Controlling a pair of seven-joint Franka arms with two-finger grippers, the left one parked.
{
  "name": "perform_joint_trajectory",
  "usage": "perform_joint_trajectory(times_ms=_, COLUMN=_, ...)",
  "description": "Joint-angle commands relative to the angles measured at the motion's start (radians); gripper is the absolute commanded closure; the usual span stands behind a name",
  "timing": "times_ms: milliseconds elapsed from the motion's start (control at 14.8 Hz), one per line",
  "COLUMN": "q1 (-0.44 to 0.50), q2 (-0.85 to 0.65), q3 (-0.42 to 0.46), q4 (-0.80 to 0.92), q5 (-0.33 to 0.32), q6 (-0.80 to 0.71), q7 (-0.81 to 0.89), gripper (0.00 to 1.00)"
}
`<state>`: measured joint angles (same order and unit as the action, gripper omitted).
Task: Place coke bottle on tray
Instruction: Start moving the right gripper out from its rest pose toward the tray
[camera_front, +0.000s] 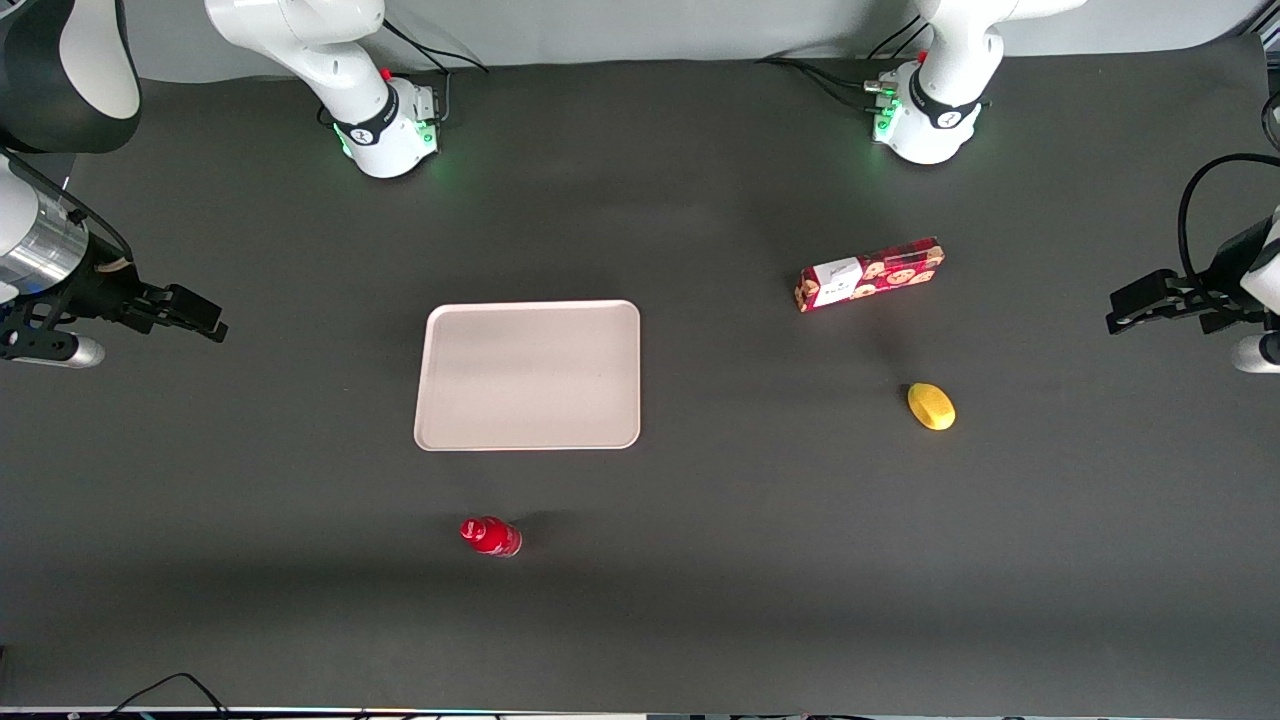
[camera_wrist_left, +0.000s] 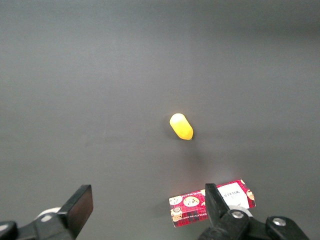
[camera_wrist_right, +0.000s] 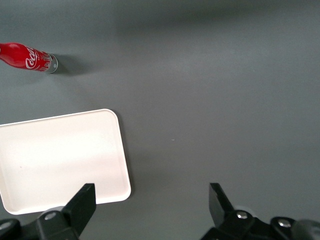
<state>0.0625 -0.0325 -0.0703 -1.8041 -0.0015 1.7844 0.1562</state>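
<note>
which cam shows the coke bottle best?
Right wrist view: the coke bottle shows side-on, label readable. Front view sees it from above, standing nearer the camera than the tray. Left wrist view misses it. The open claw hangs far off.

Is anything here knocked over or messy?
Nothing looks spilled or broken. The coke bottle stands on the table, nearer the front camera than the bare tray. The hand hangs open at the working arm's end, away from both.
</note>
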Motion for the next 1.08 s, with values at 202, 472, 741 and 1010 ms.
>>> perform_joint_trajectory(times_ms=202, q1=0.003, q2=0.023, q3=-0.008, q4=0.034, q5=-0.005, q6=-0.033, q7=-0.024, gripper=0.0)
perform_joint_trajectory(times_ms=472, q1=-0.001, q2=0.023, q3=-0.008, q4=0.031, q5=-0.009, q6=-0.059, q7=-0.029, gripper=0.0)
perform_joint_trajectory(times_ms=741, q1=-0.001, q2=0.023, q3=-0.008, q4=0.032, q5=-0.009, q6=-0.059, q7=-0.02, gripper=0.0)
perform_joint_trajectory(times_ms=1010, q1=0.0, q2=0.022, q3=-0.008, q4=0.032, q5=-0.009, q6=-0.059, q7=-0.018, gripper=0.0)
